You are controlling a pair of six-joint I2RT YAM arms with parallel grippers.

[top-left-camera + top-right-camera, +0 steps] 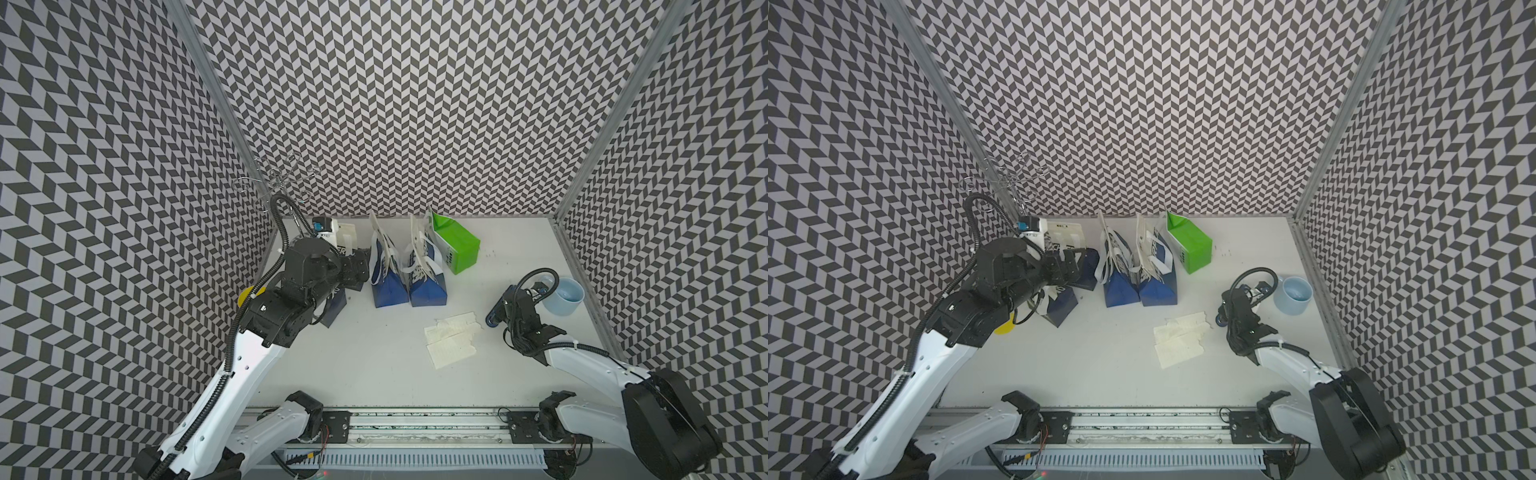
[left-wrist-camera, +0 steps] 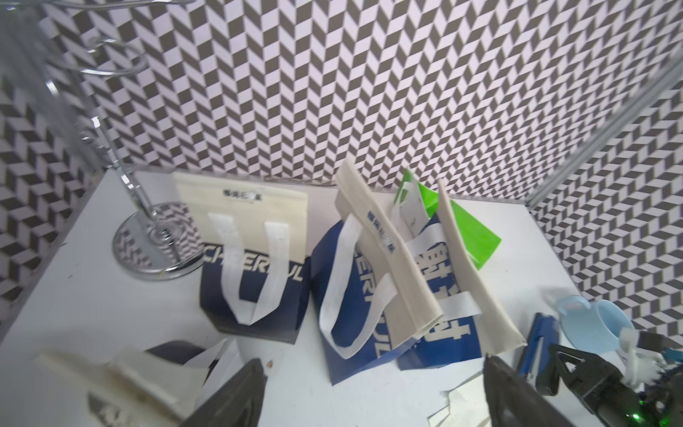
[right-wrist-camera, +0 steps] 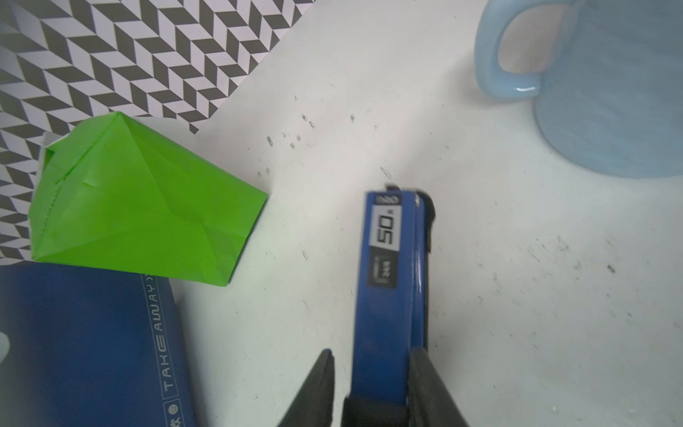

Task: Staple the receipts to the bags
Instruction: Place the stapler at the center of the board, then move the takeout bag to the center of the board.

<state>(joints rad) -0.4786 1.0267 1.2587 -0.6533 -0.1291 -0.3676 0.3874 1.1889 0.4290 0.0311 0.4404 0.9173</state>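
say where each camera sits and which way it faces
Both top views: high in front, looking down on the white table; left arm, right arm show.
Left wrist: faces dark blue paper bags and back wall; open left claw shows.
Right wrist: looks along the blue metal stapler flanked by the right claw.
Both wrists share the bright green paper bag.

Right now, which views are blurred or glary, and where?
In both top views, sharp and evenly lit, no glare on the table. In the left wrist view, mostly sharp, but the nearest bag is out of focus. In the right wrist view, the stapler label reads clearly; the blue mug is soft.
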